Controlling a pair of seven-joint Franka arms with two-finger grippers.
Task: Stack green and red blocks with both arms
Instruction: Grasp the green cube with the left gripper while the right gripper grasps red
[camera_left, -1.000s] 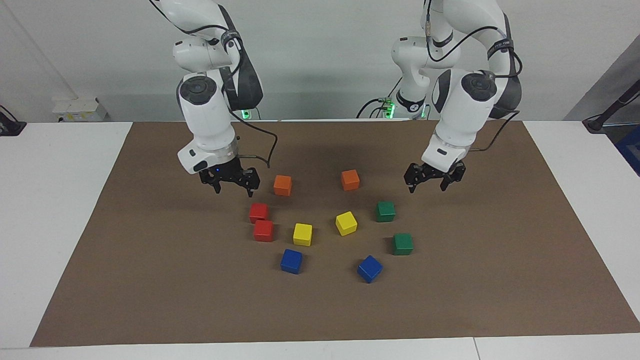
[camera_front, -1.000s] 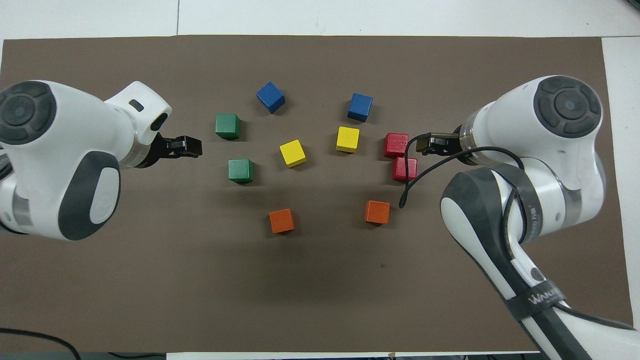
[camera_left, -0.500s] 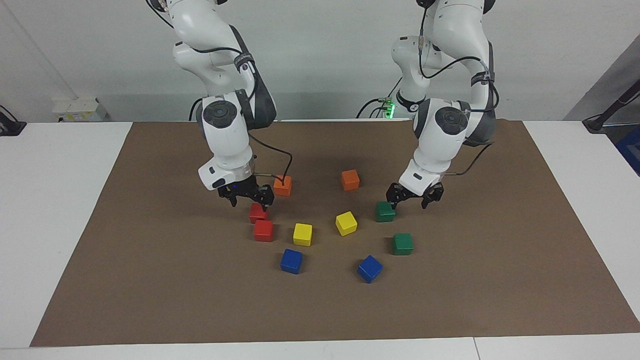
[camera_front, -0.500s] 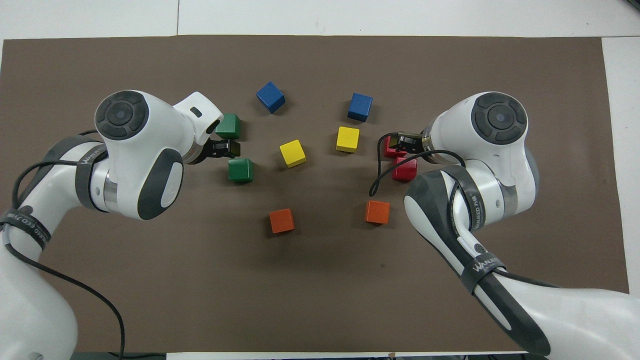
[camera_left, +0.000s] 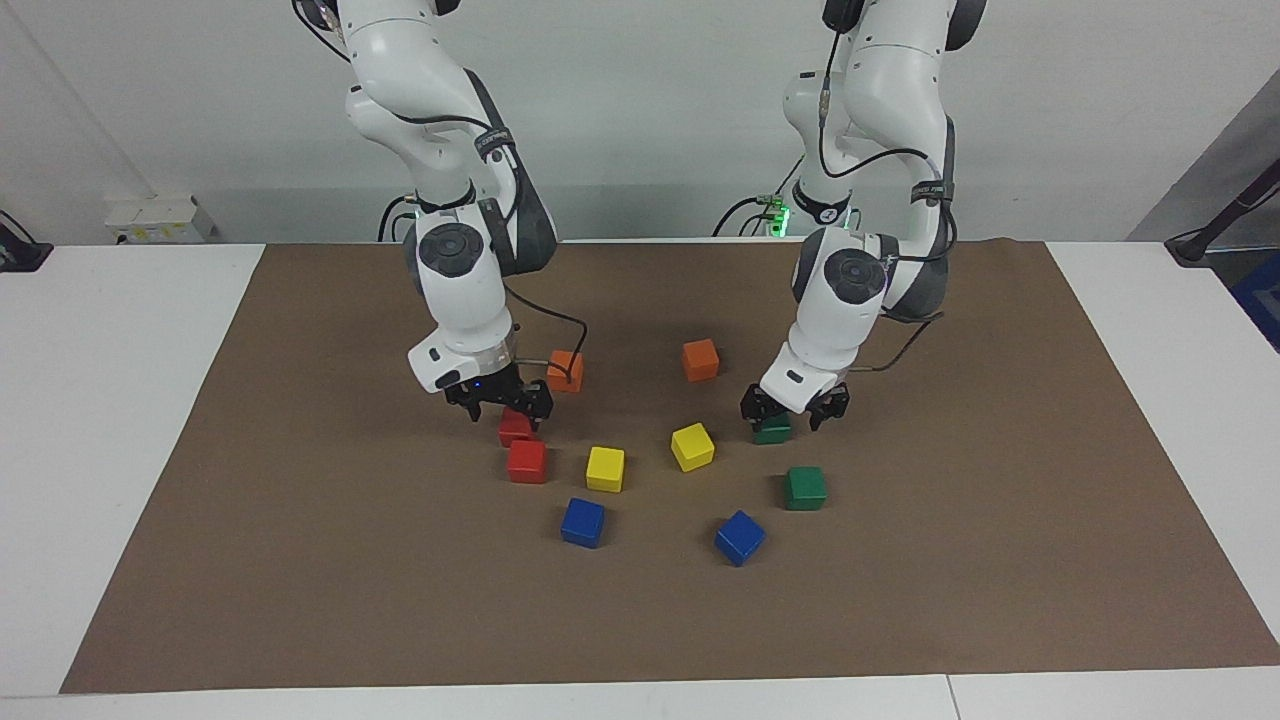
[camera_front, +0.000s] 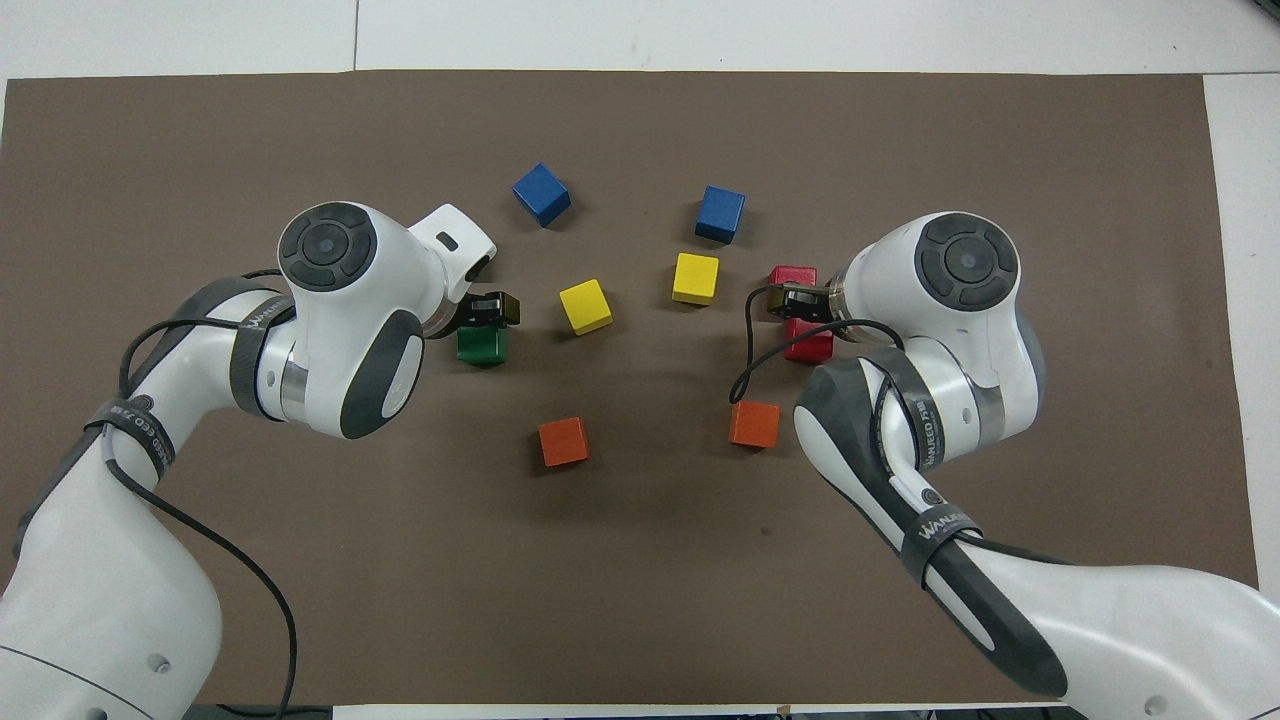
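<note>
The left tool (camera_left: 795, 408) is held spread over a dark green matte cube (camera_left: 773, 431); the right tool (camera_left: 498, 400) is held spread over a bright red matte cube (camera_left: 514, 428).

Both arms are made of glossy white, rounded shells. The left arm (camera_left: 860, 290) and the right arm (camera_left: 460, 270) each have round dark grey caps on the joints, with rings pressed into the cap. Dark grey oval panels sit on the sides of the elbow parts. A black band with pale letters goes around each forearm. Thin black cables run along the outside of the links and hang in a loop near each wrist. Each wrist ends in a silver ring and then a small black gripper. A little green light shows by the left arm's base.
</note>
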